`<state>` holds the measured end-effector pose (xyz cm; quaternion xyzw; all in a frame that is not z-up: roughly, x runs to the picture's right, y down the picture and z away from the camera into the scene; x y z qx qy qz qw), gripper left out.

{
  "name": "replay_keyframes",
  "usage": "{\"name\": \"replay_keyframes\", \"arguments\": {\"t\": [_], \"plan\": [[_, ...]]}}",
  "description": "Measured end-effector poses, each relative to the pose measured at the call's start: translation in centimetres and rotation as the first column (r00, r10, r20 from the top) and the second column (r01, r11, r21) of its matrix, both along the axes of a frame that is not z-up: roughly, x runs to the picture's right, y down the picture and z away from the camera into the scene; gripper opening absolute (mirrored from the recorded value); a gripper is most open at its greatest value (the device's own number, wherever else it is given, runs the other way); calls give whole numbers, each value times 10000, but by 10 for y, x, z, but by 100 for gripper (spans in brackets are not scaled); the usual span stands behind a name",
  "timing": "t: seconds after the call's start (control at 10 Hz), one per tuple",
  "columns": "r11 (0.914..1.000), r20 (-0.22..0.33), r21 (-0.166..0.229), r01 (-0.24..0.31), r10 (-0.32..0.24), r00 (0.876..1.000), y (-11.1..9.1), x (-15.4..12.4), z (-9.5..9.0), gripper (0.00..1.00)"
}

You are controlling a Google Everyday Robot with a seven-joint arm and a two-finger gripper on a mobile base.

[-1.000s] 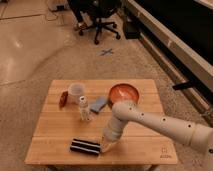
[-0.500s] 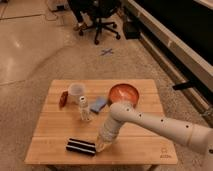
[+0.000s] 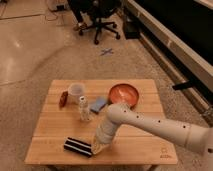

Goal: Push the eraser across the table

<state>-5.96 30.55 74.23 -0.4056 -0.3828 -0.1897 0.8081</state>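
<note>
I see the eraser near the tabletop front-left edge, long axis running 10 to 4 o'clock. My pincer sits at its 3 o'clock end (touching, I think); finger state I cannot tell.

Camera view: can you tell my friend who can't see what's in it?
A white robot arm's gripper is down at the right end of a black striped eraser near the wooden table's front edge. Behind sit an orange bowl, cup and small bottle.

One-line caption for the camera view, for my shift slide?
Gripper down at the right end of the striped eraser near the wooden table front edge, orange bowl behind.
</note>
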Motion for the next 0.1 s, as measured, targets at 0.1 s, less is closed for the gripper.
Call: {"name": "replay_keyframes", "arguments": {"t": [0.1], "plan": [[10000, -8, -1, -9, 9, 10000, 0, 1, 0, 14]]}}
